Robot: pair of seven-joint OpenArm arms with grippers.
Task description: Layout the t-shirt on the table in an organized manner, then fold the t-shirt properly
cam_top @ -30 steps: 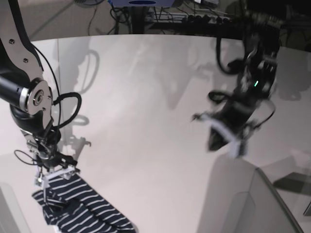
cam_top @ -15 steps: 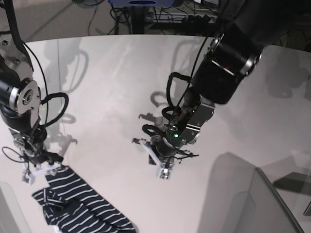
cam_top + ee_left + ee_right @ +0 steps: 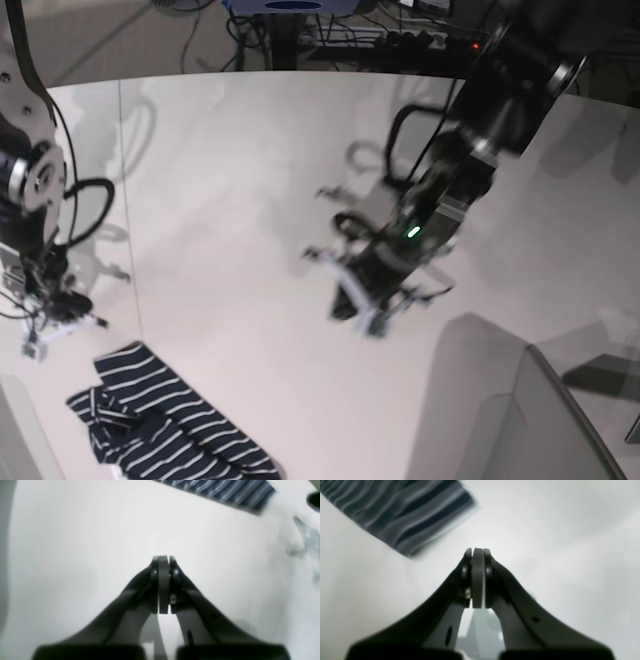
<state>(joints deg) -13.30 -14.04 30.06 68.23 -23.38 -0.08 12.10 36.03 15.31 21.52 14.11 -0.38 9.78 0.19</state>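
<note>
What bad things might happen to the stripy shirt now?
The t-shirt lies bunched at the near edge of the table, so a careless tug might slide it off. Both the left gripper and right gripper are shut and empty; neither can pinch cloth until it opens.

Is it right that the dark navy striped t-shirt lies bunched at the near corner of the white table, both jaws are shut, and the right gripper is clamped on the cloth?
Not quite. The right gripper holds nothing: its jaws are shut on each other over the bare white table, apart from the dark navy striped t-shirt, as the right wrist view shows. The rest stands.
</note>
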